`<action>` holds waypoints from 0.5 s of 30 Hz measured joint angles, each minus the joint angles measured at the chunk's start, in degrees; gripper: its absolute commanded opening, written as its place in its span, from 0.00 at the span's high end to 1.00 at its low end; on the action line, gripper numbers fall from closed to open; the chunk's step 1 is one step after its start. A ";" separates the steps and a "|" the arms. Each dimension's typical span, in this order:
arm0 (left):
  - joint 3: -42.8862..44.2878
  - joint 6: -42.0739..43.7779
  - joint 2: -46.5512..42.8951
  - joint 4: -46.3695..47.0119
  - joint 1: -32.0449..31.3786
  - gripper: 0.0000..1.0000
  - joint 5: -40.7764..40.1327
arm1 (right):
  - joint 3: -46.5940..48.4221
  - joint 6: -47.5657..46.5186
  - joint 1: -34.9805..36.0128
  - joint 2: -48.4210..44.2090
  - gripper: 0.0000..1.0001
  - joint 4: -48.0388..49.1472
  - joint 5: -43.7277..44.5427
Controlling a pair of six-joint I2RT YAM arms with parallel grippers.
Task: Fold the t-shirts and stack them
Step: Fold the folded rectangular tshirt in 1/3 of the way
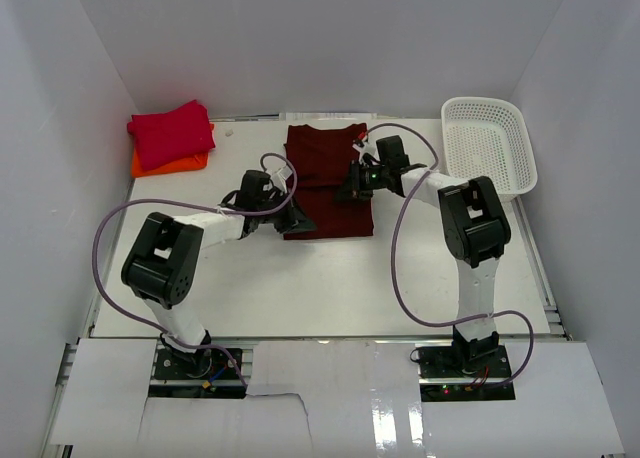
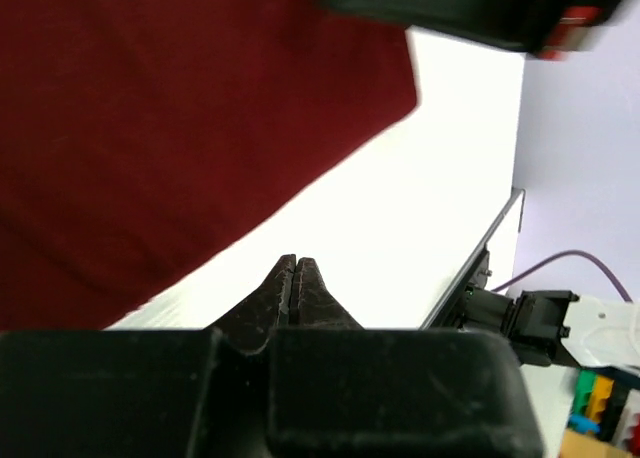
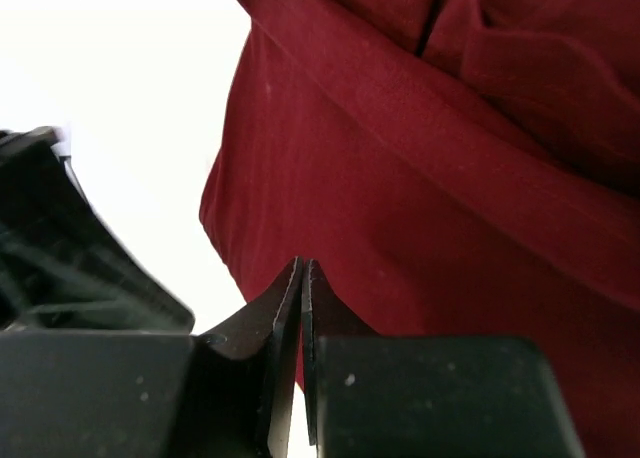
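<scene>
Maroon t-shirt point(image 1: 328, 183): soft matt cloth. Basket point(image 1: 521, 158): white plastic mesh. Table point(image 1: 330, 278): smooth white.

A flat white rectangular tabletop point(image 1: 330, 288) is lying under bright, even light. Behind the tabletop a plain matte white back wall point(image 1: 320, 38) is rising, and matching white side walls point(image 1: 50, 128) are closing it in left and right. Glossy white panels point(image 1: 350, 403) are covering the tabletop's near edge, catching faint reflections.
</scene>
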 measured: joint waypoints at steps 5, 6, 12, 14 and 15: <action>-0.42 -0.37 -0.74 4.48 -1.55 1.00 1.09 | 0.00 1.64 1.01 2.51 0.92 2.49 -0.83; -0.81 -0.55 -0.74 5.49 -1.60 1.00 1.38 | 0.00 2.01 1.22 3.02 0.92 3.13 -0.94; -2.51 -1.11 1.25 11.08 -1.57 1.00 2.62 | 0.00 4.02 2.01 5.95 0.92 6.01 -2.21; -2.54 -1.18 3.08 13.46 -1.55 1.00 2.84 | 0.00 4.46 2.10 6.58 0.92 6.64 -2.47; -2.54 -1.33 4.11 14.58 -1.57 1.00 2.99 | 0.00 4.59 2.16 6.91 0.92 6.91 -2.51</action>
